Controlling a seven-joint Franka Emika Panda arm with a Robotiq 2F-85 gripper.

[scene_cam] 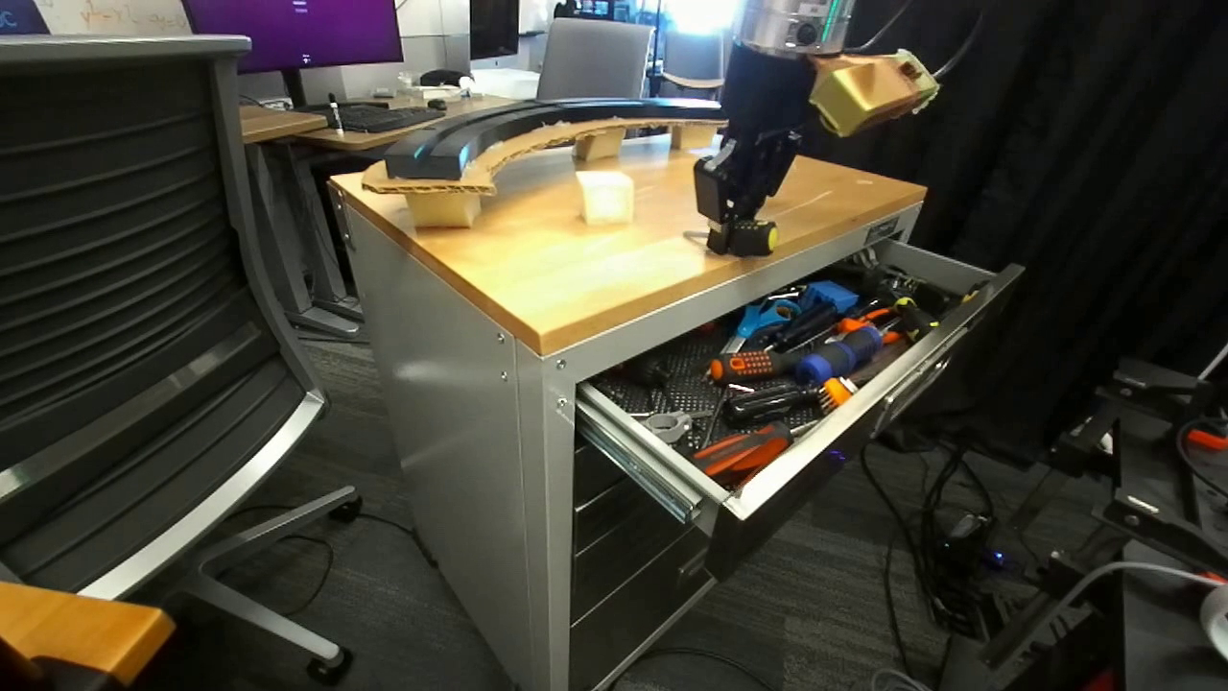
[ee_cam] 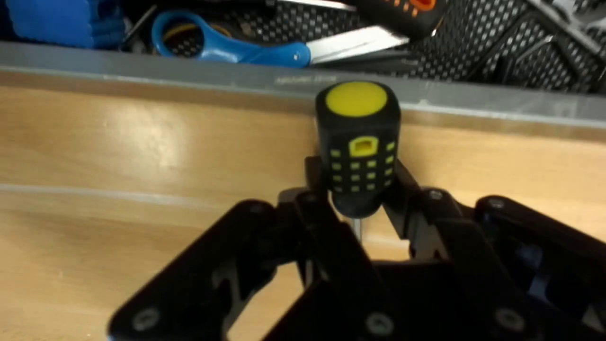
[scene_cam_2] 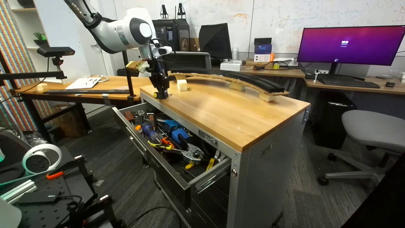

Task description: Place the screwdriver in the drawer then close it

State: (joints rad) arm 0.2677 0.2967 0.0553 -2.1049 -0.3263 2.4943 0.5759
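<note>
Screwdriver (ee_cam: 358, 147) snug in end effector (ee_cam: 358, 180).

Stubby screwdriver (ee_cam: 358, 125) chilling in the gripper (ee_cam: 358, 182), drawer (scene_cam: 767, 513) hanging out

The screwdriver's showing off a chunky black handle with little yellow squares down the side and a round yellow cap on the butt. The gripper's pinching it from both sides, and it's lying roughly level, cap facing the drawer side, thin metal shaft poking out the opposite way. Can't tell if it's touching anything underneath. The drawer's sitting pulled well out, near the gripper but lower down: wide, shallow, grey walls, dark front, black textured floor showing in spots.
</note>
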